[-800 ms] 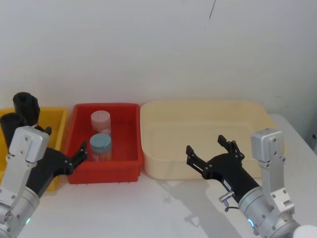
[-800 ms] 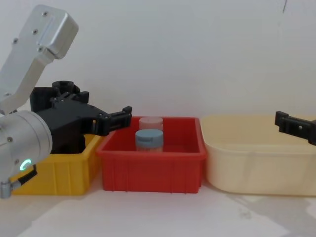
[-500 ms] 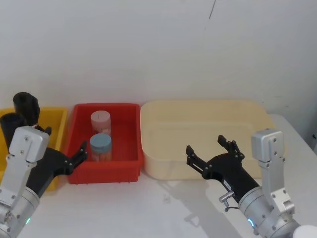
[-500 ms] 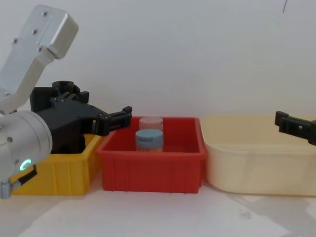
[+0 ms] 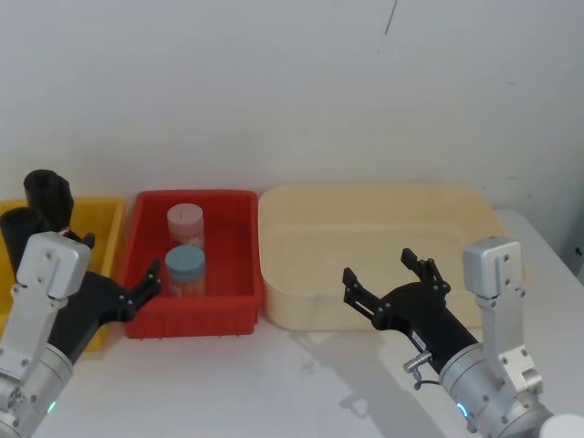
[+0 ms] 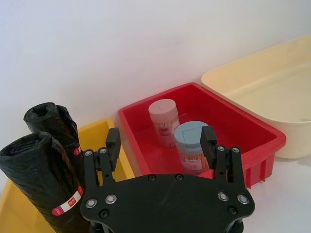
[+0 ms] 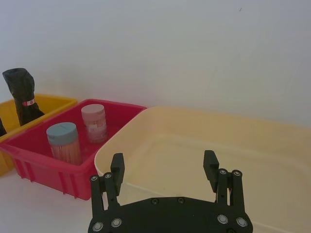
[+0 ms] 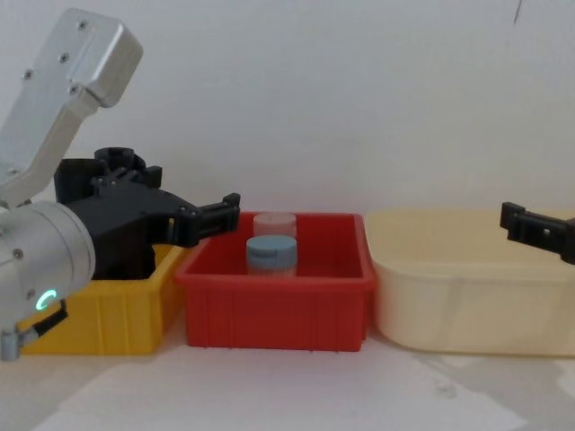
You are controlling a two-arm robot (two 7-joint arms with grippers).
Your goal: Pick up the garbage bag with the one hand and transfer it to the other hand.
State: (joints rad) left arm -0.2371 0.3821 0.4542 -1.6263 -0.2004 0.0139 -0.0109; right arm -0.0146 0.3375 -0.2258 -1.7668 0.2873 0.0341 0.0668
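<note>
Long black two-finger left gripper [image 6: 160,141], green-lit arm: spread wide, empty, hovering low before the yellow plastic bin [image 6: 95,130] and red plastic bin [image 6: 255,162]. Upright in the yellow bin, nearest it — the tall black plastic garbage bag roll [image 6: 41,179] with red-and-white label, close against a twin black roll [image 6: 51,119]. Likely trouble: pinching the wrong roll, toppling both, or clipping the bin wall. Long black right gripper [image 5: 379,267], blue-lit arm: likewise spread, idle by the cream plastic tub [image 5: 383,192] — slick film could slip at handover.

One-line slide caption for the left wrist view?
Open left claw poised by the labelled bag and its twin in the yellow bin, two jars in the red bin alongside.
</note>
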